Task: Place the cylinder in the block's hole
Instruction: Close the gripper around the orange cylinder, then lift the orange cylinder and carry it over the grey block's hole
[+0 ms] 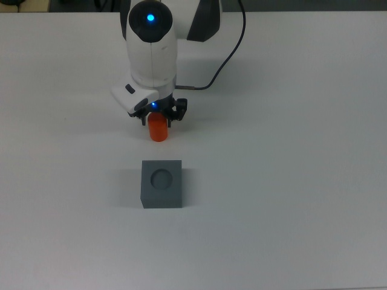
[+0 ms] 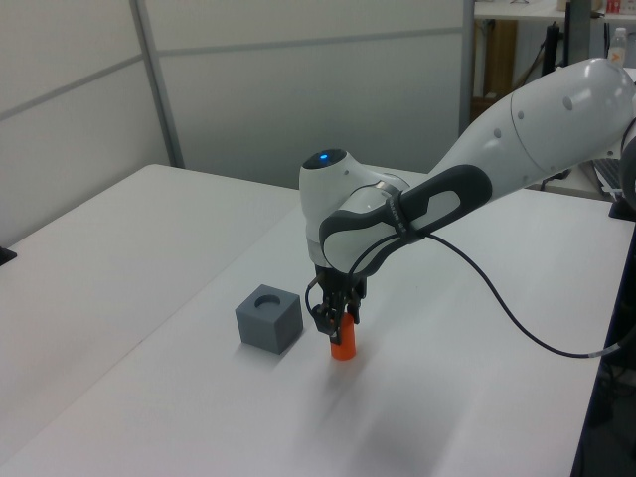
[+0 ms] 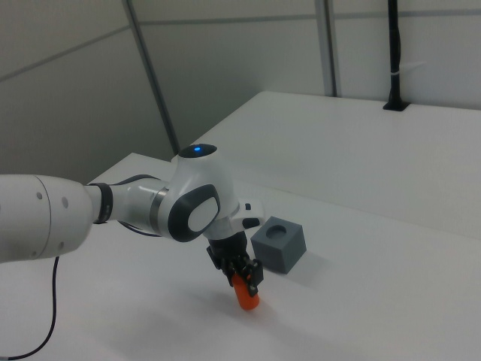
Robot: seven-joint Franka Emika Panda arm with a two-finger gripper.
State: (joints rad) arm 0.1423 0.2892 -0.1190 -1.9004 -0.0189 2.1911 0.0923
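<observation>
The orange-red cylinder (image 1: 158, 132) stands upright on the white table (image 1: 290, 181), a short way beyond the block in the top view. The dark grey block (image 1: 162, 183) rests with its round hole facing up and nothing in it. My gripper (image 1: 158, 119) has come down over the cylinder's top, open, with one finger on each side of it. Only the cylinder's lower part (image 2: 343, 345) shows under the fingers in the left view. In the right view the cylinder (image 3: 246, 296) sits below the gripper (image 3: 239, 272), with the block (image 3: 279, 244) beside it.
A black cable (image 1: 227, 48) runs from the arm toward the table's far edge in the top view. White table surface spreads all around the block (image 2: 269, 318). A black post (image 3: 394, 53) stands at the back in the right view.
</observation>
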